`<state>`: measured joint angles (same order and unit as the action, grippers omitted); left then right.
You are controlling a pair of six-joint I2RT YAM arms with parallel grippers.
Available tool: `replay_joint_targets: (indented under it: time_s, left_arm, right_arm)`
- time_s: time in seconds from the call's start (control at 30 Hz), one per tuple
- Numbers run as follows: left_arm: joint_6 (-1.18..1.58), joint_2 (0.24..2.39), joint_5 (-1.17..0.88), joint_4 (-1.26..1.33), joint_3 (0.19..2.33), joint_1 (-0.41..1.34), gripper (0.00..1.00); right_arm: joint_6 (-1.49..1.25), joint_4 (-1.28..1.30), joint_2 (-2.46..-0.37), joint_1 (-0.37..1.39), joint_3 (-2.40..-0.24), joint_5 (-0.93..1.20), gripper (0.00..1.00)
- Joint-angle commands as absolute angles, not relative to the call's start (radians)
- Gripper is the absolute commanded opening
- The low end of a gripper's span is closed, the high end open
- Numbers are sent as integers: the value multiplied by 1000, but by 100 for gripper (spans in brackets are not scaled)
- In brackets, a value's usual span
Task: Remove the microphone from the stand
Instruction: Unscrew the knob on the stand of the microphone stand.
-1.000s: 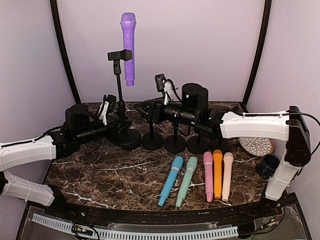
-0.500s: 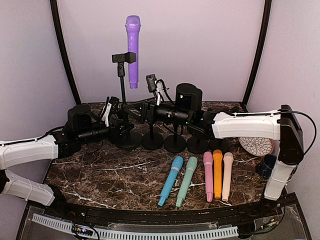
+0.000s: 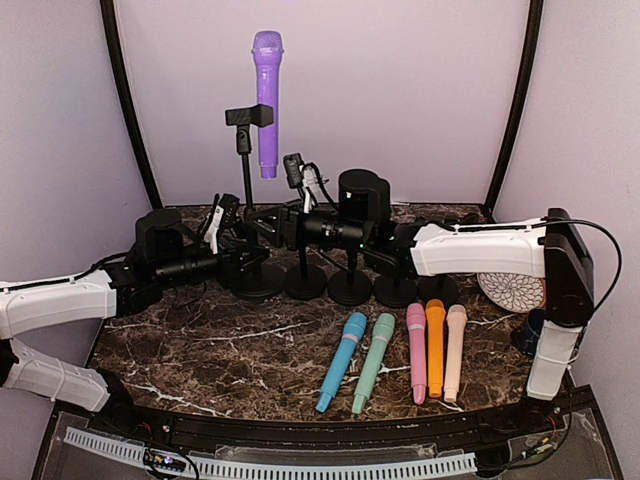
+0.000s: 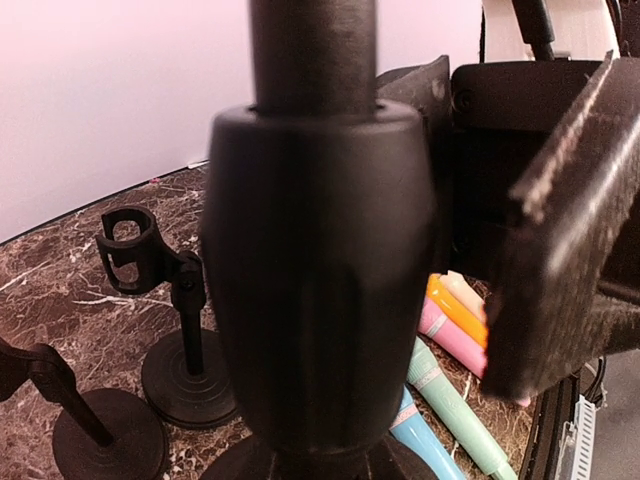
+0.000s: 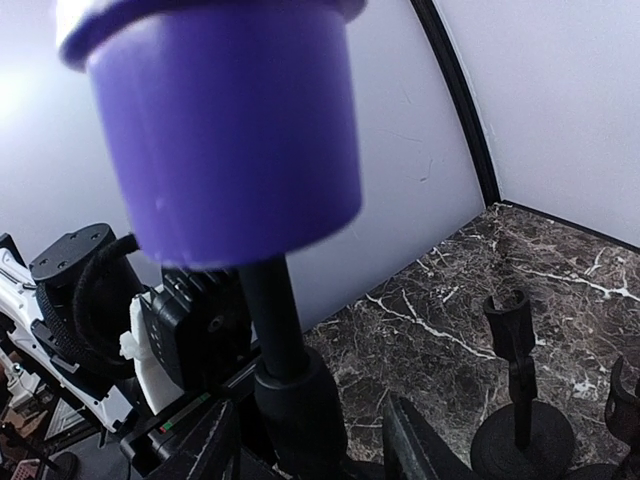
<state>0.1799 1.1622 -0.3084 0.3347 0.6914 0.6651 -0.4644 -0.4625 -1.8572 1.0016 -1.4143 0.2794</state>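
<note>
The purple microphone (image 3: 265,100) stands upright in the clip of the tall black stand (image 3: 246,180). Its bottom end fills the top of the right wrist view as a purple microphone (image 5: 220,120), with the stand's pole (image 5: 270,310) below. My left gripper (image 3: 232,238) is shut on the stand's lower part; the stand's thick collar (image 4: 320,270) fills the left wrist view. My right gripper (image 5: 310,403) is open, its fingers (image 5: 212,450) on either side of the same collar with a gap on the right. From above, the right gripper (image 3: 272,225) sits just right of the pole.
Several empty short stands (image 3: 350,285) line up right of the tall one. Several microphones lie in front: blue (image 3: 341,360), mint (image 3: 372,361), pink (image 3: 416,350), orange (image 3: 435,345), cream (image 3: 455,350). A patterned white disc (image 3: 512,291) and a dark cup (image 3: 538,330) sit at far right.
My right arm has slid left to the tall stand and its jaws have narrowed around the collar. The stand and microphone have shifted slightly right. The left gripper has kept its hold.
</note>
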Motion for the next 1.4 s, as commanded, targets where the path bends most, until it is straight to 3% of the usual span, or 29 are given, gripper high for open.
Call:
replay_joint_targets:
  time_s: [0.0, 0.13, 0.3, 0.6, 1.1, 1.27, 1.37]
  left_arm:
    - [186, 1146, -344, 443, 741, 665, 0]
    - [184, 1150, -345, 432, 748, 665, 0]
    - [172, 1150, -361, 418, 759, 666, 0]
    - [170, 1154, -462, 414, 787, 665, 0]
    - [318, 1196, -877, 580, 818, 665, 0]
    - [315, 1199, -880, 581, 817, 665, 0]
    - [287, 1183, -835, 547, 815, 665, 0]
  right_arm:
    - [-450, -487, -1887, 1006, -1475, 289, 42]
    - [-444, -478, -1899, 1005, -1491, 301, 34]
    - [-413, -473, -1901, 1003, -1495, 328, 31]
    - [-375, -461, -1858, 970, -1480, 385, 8]
    - [-551, -780, -1763, 900, -1386, 932, 5]
    - [-538, -753, -1753, 901, -1385, 957, 6]
    - [-504, -710, -1745, 901, -1379, 923, 13]
